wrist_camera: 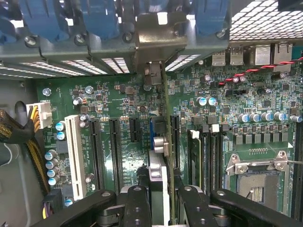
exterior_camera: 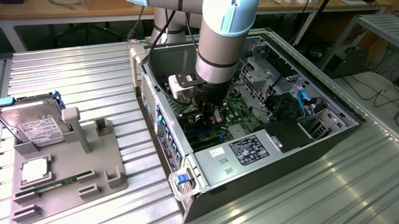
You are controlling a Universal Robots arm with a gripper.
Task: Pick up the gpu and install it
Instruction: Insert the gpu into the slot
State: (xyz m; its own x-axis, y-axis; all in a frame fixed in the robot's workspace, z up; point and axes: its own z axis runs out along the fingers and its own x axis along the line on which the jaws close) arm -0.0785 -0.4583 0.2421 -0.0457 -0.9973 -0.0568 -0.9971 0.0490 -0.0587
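Your black two-fingered gripper (wrist_camera: 164, 208) hangs just above the green motherboard (wrist_camera: 123, 109), inside the open grey computer case (exterior_camera: 187, 163). Its fingers (wrist_camera: 137, 208) are clenched from both sides on the gpu (wrist_camera: 159, 172), the thin dark card with a silver metal bracket, which stands on edge between them. So the card is already in the tool, not lying elsewhere.

The relation to watch is the card's line against the motherboard. The card's long axis runs straight away from the gripper, across the motherboard and parallel to the long black expansion slots (wrist_camera: 115, 151). It stands upright over the middle of the motherboard, with those black slots on one side and the silver processor socket (wrist_camera: 258, 172) well off on the other. A short stretch of blue slot (wrist_camera: 152, 128) shows just beside the card's lower edge. You cannot tell from here whether that edge is touching the slot or is just above it.

Farther on, the bracket end (wrist_camera: 161, 28) reaches the case's rear wall (wrist_camera: 71, 52) at the motherboard's far edge, between the blue latches (wrist_camera: 94, 19).

Outside the case, well apart from the motherboard on the exterior view's left, a grey plastic tray (exterior_camera: 68, 172) carries a silver hard drive with a white label (exterior_camera: 37, 128).
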